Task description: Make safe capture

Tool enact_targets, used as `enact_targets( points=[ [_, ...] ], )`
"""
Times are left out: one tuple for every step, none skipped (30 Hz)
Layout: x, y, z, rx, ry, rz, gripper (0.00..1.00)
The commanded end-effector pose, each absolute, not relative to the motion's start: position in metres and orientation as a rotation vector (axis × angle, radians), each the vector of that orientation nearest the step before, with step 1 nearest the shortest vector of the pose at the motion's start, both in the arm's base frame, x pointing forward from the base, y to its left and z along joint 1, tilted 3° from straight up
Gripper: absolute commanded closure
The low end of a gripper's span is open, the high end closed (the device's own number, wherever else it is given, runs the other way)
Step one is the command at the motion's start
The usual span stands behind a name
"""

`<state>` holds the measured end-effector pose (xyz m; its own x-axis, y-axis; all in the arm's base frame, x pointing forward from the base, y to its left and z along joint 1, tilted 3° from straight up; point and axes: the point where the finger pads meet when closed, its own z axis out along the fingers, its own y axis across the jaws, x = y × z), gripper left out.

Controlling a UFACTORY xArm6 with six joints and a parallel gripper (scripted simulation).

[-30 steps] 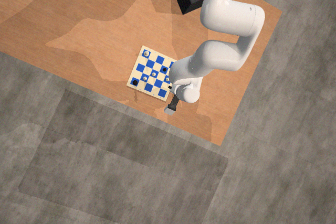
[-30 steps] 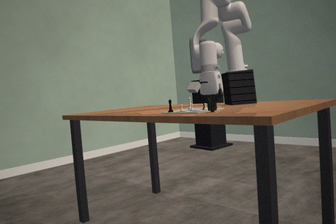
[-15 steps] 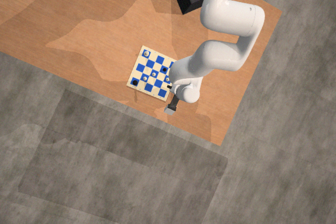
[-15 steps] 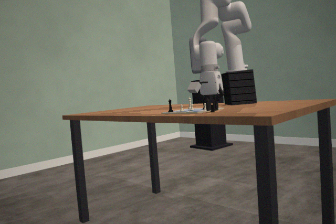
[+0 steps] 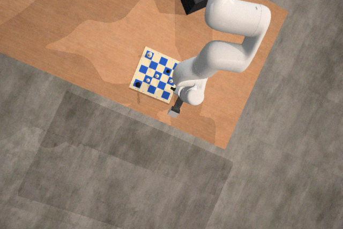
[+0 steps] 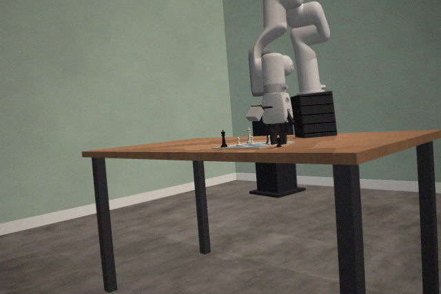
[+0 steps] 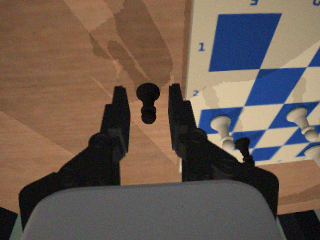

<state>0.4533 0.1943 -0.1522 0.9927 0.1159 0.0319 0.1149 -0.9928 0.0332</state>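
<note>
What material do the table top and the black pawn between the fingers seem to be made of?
Table top: probably wood or wood veneer, matte, judging by its brown grain streaks. Black pawn: uniform black with a faint sheen, perhaps plastic or lacquered wood; the look leaves it open. It stands on the table, and the gripper is open around it.
</note>
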Motion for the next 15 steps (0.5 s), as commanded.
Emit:
enact_targets(
  points=[
    [0.455,0.195,-0.148,3.106,0.18,0.06,0.66],
    [0.455,0.195,-0.146,3.106,0.18,0.06,0.66],
    [0.455,0.196,-0.143,3.106,0.18,0.06,0.66],
    [0.455,0.196,-0.139,3.106,0.18,0.06,0.66],
    [0.455,0.196,-0.135,3.106,0.18,0.06,0.66],
    [0.455,0.196,-0.13,3.106,0.18,0.06,0.66],
    [0.454,0.196,-0.125,3.106,0.18,0.06,0.66],
    [0.454,0.196,-0.12,3.106,0.18,0.06,0.66],
    [0.454,0.196,-0.115,3.106,0.18,0.06,0.66],
    [0.454,0.196,-0.109,3.106,0.18,0.06,0.66],
    [0.453,0.197,-0.104,3.106,0.18,0.06,0.66],
    [0.453,0.197,-0.098,3.106,0.18,0.06,0.66],
    [0.453,0.197,-0.093,3.106,0.18,0.06,0.66],
    [0.453,0.197,-0.088,3.106,0.18,0.06,0.66],
    [0.453,0.197,-0.083,3.106,0.18,0.06,0.66]
  ],
)
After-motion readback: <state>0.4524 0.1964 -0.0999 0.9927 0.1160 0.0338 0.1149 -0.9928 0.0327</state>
